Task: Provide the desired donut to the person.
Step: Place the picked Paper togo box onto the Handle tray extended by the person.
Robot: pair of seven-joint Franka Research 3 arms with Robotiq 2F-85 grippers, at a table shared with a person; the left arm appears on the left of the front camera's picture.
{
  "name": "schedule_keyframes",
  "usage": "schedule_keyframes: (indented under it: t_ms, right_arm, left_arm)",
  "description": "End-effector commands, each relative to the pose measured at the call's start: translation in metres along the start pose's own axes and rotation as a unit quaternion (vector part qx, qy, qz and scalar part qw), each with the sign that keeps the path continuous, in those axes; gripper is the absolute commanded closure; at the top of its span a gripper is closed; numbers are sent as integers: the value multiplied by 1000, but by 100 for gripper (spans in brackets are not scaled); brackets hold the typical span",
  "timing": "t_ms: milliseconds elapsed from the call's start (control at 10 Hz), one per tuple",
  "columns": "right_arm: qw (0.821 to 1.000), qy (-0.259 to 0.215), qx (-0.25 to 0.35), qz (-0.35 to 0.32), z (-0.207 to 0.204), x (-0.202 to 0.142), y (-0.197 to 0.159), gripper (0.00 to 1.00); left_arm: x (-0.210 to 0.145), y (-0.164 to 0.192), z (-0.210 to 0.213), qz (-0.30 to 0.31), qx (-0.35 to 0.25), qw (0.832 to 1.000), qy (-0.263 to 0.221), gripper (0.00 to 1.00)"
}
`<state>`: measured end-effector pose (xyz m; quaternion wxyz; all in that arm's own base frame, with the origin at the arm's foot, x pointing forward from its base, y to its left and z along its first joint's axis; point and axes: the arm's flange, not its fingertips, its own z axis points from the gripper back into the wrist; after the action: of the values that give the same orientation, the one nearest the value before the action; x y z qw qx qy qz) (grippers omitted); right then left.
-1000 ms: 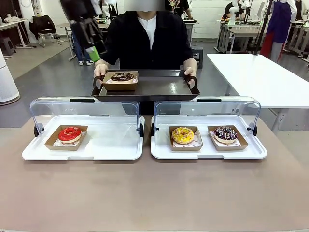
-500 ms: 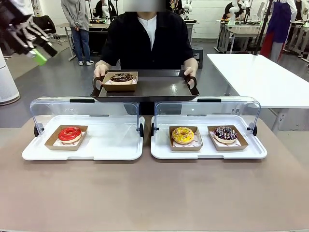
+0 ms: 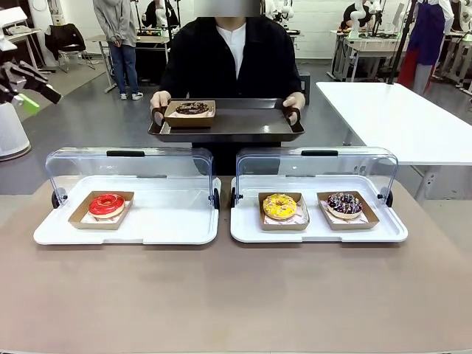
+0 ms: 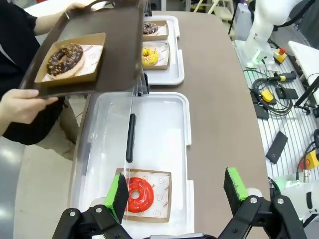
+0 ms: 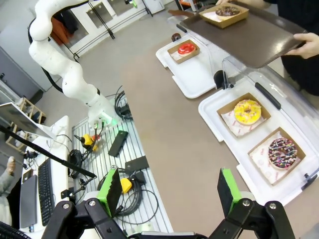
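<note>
Left gripper [image 4: 177, 190] and right gripper [image 5: 168, 191] gape; four donuts [image 3: 193, 108] [image 3: 107, 203] [image 3: 279, 206] [image 3: 344, 203], one brown tray [image 3: 236, 124].

- The left gripper [image 3: 31, 94] was cut off by the front view's left edge and blurred;
- The person [image 3: 228, 59] was hidden from the waist down behind the brown tray [image 3: 243, 118] and the 2 clear lids [image 3: 129, 166];
- In the left wrist view, the top edge clipped the person's far hand [image 4: 82, 5];
- In the right wrist view, the right edge cut the person's hand [image 5: 308, 47];
- The topping on the dark donut [image 3: 193, 108] was visible in the left wrist view.
</note>
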<state>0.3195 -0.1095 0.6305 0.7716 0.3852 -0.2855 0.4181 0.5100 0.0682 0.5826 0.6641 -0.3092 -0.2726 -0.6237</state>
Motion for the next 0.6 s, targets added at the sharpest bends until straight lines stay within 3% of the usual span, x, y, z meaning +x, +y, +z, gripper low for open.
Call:
schedule_keyframes:
  t_ms: [0,500]
  right_arm:
    - [1000,-7,6,7,-2,2,-1,0]
    - [1000,-7,6,7,-2,2,-1,0]
  left_arm:
    - [-16,2,5,-9,-11,999,-36,0]
    - [-39,-44,5,6,16,998,-52,0]
